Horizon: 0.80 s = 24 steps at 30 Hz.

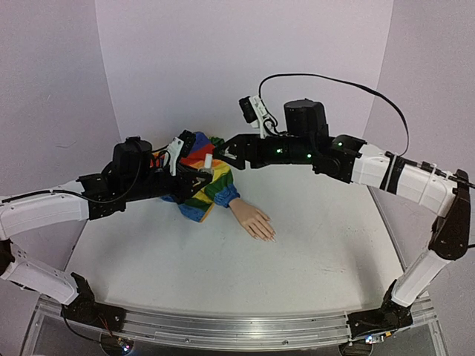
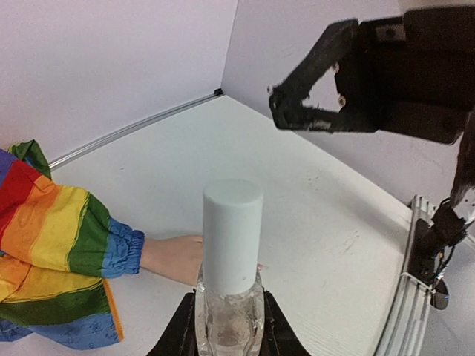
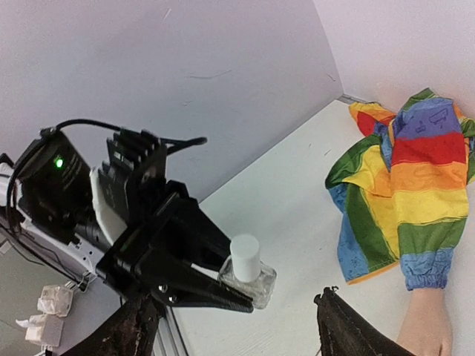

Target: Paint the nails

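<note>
My left gripper (image 1: 202,175) is shut on the glass body of a small clear bottle (image 2: 230,315), whose white cap (image 2: 232,236) is on and points at my right gripper (image 1: 225,153). The right gripper stands open just beyond the cap and touches nothing. In the right wrist view its fingers (image 3: 343,326) sit wide apart on either side of the bottle (image 3: 249,273). The peach mannequin hand (image 1: 254,220) lies flat on the table in a rainbow sleeve (image 1: 209,182), below and right of both grippers. Its nails are too small to make out from above, and the bottle hides them in the left wrist view.
The rainbow sleeve (image 3: 404,178) is bunched up behind the grippers near the back wall. The white table (image 1: 223,274) ends in a metal rail (image 1: 237,330) at the near edge, where both arm bases are bolted. Pale walls curve round the back and sides.
</note>
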Motion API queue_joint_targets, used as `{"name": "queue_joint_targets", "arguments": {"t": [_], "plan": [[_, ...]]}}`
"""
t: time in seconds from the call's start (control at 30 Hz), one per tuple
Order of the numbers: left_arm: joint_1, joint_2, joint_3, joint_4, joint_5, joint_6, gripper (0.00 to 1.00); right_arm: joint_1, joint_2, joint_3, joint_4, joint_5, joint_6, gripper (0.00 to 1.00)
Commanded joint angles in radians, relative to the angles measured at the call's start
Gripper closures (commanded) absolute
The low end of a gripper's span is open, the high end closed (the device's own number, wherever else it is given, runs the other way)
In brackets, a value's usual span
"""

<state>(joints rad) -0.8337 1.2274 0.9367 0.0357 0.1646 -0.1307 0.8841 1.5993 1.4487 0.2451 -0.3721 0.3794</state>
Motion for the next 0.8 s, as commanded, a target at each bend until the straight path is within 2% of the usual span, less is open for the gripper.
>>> {"name": "queue_joint_targets", "arguments": {"t": [0.0,0.33,0.47,0.6,0.77], "plan": [[-0.017,0.054,0.081,0.056,-0.134,0.079,1.00,-0.001,0.073,0.103,0.028,0.123,0.038,0.29],[-0.025,0.090,0.105,0.058,-0.145,0.100,1.00,-0.002,0.216,0.191,0.027,0.101,0.061,0.46],[-0.025,0.089,0.102,0.060,-0.134,0.100,1.00,-0.001,0.241,0.203,0.028,0.091,0.068,0.59],[-0.025,0.090,0.104,0.060,-0.124,0.101,1.00,-0.001,0.245,0.209,0.028,0.068,0.063,0.81],[-0.025,0.085,0.108,0.061,-0.100,0.066,1.00,-0.003,0.233,0.194,0.028,-0.001,0.039,0.93]]}}
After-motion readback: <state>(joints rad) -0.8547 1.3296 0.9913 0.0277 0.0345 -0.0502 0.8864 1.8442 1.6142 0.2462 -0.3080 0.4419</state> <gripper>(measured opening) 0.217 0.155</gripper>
